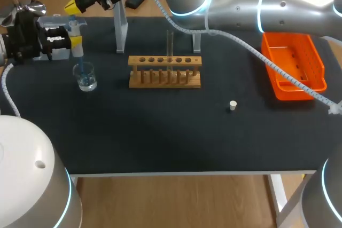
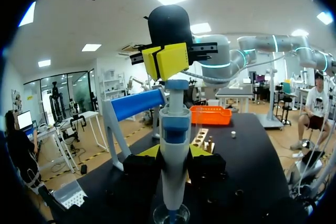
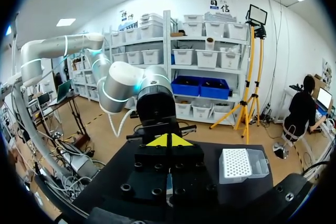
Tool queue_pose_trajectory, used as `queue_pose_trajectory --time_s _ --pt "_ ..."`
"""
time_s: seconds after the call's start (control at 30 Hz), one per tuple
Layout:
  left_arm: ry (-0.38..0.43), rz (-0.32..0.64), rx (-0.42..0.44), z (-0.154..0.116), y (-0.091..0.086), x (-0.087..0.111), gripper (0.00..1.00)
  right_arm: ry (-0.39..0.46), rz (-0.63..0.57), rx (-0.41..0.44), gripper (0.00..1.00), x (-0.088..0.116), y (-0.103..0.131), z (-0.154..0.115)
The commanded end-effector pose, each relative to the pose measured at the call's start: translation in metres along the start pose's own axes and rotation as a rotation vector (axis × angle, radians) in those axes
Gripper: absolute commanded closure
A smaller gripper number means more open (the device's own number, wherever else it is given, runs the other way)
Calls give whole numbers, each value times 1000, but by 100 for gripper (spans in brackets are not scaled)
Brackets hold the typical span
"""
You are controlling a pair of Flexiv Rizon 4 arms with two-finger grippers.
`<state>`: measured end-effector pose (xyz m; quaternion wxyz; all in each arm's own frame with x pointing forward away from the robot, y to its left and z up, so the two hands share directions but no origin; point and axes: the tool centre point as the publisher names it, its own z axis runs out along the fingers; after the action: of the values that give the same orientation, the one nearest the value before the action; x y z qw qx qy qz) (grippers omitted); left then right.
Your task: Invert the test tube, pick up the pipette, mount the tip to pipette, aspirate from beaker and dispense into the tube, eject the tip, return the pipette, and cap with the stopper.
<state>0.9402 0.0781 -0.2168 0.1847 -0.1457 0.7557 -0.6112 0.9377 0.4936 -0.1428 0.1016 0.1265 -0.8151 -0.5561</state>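
Table (image 1: 160,137): a dark surface that carries everything we need.
Right arm (image 1: 278,1): it comes in from the right and reaches across to the far left.
Right end effector (image 1: 77,2): its fingers are pressed together and sit just above the pipette's top. We judge the closed tips serve as one blunt thumb for the plunger.
Left end effector (image 2: 175,151): clamped on the pipette (image 2: 173,129) from both sides, holding it upright at the left.
Orange basket (image 1: 319,70): at the far right, well apart (probably for the ejected tip).
Rack (image 1: 164,71): in the middle of the table.
Beaker (image 1: 85,77): directly under the pipette, whose tip dips inside, so we read this as the aspirating step.
Test tube (image 1: 170,44): upright in the rack, ready to receive liquid.
Stopper (image 1: 232,105): loose, to the near right of the rack, kept for last.
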Motion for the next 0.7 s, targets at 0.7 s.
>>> queue_pose_trajectory --time_s 0.7 --pt "0 1 3 -1 -3 -2 100 0 -37 -19 100 0 14 -3"
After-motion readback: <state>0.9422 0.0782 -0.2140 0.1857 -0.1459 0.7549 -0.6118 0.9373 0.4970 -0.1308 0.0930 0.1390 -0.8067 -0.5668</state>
